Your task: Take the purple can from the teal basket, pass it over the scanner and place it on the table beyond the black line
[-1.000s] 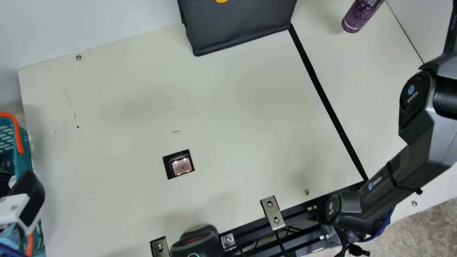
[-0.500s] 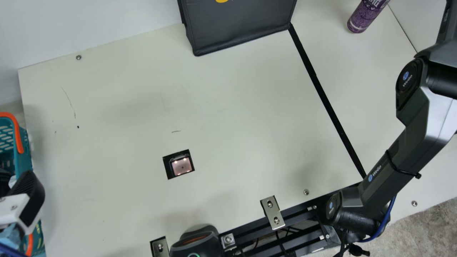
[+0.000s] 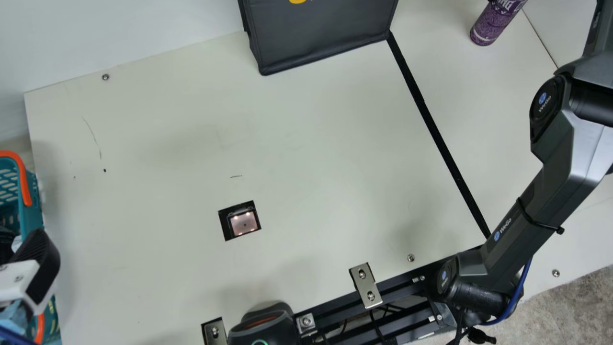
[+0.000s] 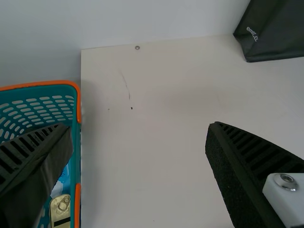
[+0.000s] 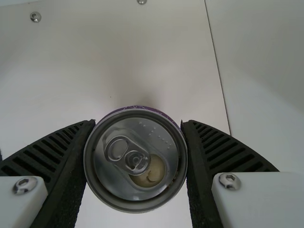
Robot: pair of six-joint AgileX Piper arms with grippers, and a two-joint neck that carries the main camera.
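The purple can [image 3: 495, 21] is upright at the top right of the main view, past the black line [image 3: 445, 148]; whether its base touches the table cannot be told. In the right wrist view my right gripper [image 5: 138, 124] is shut on the purple can [image 5: 137, 161], one finger on either side, its silver lid facing the camera. My left gripper [image 3: 39, 268] shows at the main view's left edge, by the teal basket [image 3: 31, 201]. Its fingers stand wide open in the left wrist view, where the left gripper [image 4: 140, 130] holds nothing, beside the teal basket [image 4: 75, 156].
The scanner window [image 3: 243, 223] is set into the table left of the black line. A dark bag [image 3: 321, 36] stands at the back. A handheld scanner [image 3: 263, 328] and metal brackets [image 3: 365, 286] line the front edge. Several items lie inside the basket.
My right arm has shifted, and the purple can in its grip has moved a little to the right, farther from the black line. My left gripper has kept still.
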